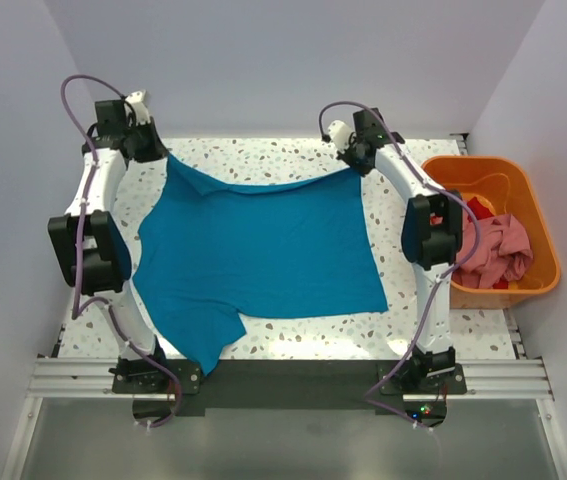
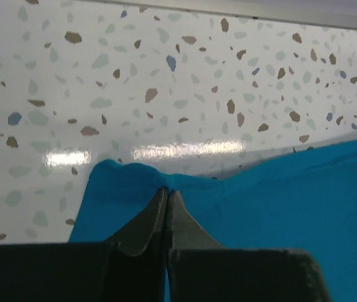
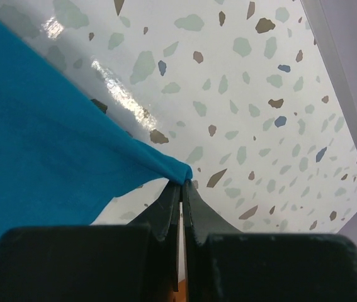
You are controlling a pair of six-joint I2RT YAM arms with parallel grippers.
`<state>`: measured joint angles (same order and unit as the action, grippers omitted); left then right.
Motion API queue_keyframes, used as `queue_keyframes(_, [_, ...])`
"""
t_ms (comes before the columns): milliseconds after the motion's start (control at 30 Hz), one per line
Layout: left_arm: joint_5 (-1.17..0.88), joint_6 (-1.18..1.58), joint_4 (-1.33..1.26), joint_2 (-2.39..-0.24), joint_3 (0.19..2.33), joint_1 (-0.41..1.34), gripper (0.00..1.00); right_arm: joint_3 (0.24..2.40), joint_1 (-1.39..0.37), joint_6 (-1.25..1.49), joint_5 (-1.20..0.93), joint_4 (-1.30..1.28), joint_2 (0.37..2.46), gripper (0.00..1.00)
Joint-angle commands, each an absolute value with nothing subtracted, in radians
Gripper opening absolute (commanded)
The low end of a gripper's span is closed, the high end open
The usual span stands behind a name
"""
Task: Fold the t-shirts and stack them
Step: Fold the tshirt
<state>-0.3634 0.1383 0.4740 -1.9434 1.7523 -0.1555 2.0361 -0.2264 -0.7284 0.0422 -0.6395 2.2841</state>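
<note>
left claw point(image 2: 167, 191) and right claw point(image 3: 182, 184) clamped shut on far corners of the blue shirt point(image 1: 263, 250). nothing folded yet; other shirts point(image 1: 498, 245) sit in the tub point(image 1: 508, 298).

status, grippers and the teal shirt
Left gripper shut on teal shirt far corner. Right gripper shut on the other. Orange tub well clear.

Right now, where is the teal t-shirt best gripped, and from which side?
By its two far corners, reaching over from the near side: the teal t-shirt lies spread wide, and the left claw and right claw each pinch one corner.
</note>
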Motion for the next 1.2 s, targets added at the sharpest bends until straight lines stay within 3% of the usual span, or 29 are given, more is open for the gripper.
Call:
queue_keyframes(0, [-0.276, 0.170, 0.569, -1.841, 1.706, -0.153, 0.00, 2.000, -0.216, -0.773, 0.006, -0.673, 2.171, 0.00])
queue_keyframes(900, [-0.273, 0.324, 0.841, -1.365, 1.126, -0.155, 0.00, 1.770, -0.199, -0.917, -0.057, -0.808, 2.034, 0.00])
queue_keyframes(1167, [-0.233, 0.288, 0.874, -1.404, 1.164, -0.169, 0.00, 1.720, -0.198, -0.933, -0.038, -0.813, 2.033, 0.00])
